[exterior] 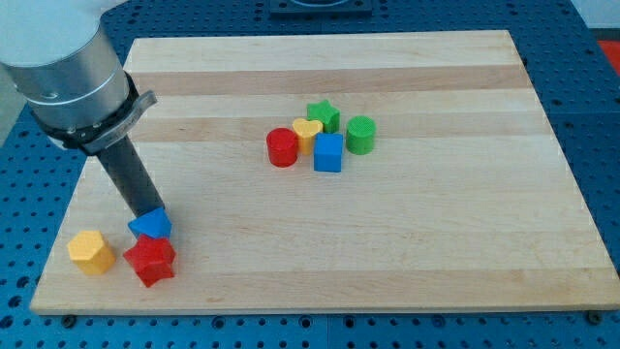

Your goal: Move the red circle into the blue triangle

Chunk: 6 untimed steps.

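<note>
The red circle (282, 147) stands near the board's middle, at the left end of a cluster of blocks. The blue triangle (150, 225) lies at the lower left of the board, touching a red star (149, 259) just below it. My tip (145, 213) is at the blue triangle's upper edge, touching it or just behind it. The dark rod slants up to the view's upper left. The red circle is far to the right of my tip.
A yellow heart (307, 131), green star (324, 116), blue cube (328, 152) and green cylinder (360, 134) crowd the red circle's right side. A yellow hexagon (90, 251) lies left of the red star, near the wooden board's (436, 242) left edge.
</note>
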Tool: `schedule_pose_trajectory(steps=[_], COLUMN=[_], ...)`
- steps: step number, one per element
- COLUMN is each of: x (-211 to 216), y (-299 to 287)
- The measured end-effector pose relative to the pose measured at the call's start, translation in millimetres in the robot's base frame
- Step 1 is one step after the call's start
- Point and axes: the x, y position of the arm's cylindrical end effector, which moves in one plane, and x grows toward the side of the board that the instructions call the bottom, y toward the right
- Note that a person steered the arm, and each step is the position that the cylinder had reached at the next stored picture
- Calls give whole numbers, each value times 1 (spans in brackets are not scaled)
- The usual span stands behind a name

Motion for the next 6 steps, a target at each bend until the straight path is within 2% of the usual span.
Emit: schedule_pose_trajectory(steps=[3,4,6], x=[2,-7,-7], y=[5,53,220])
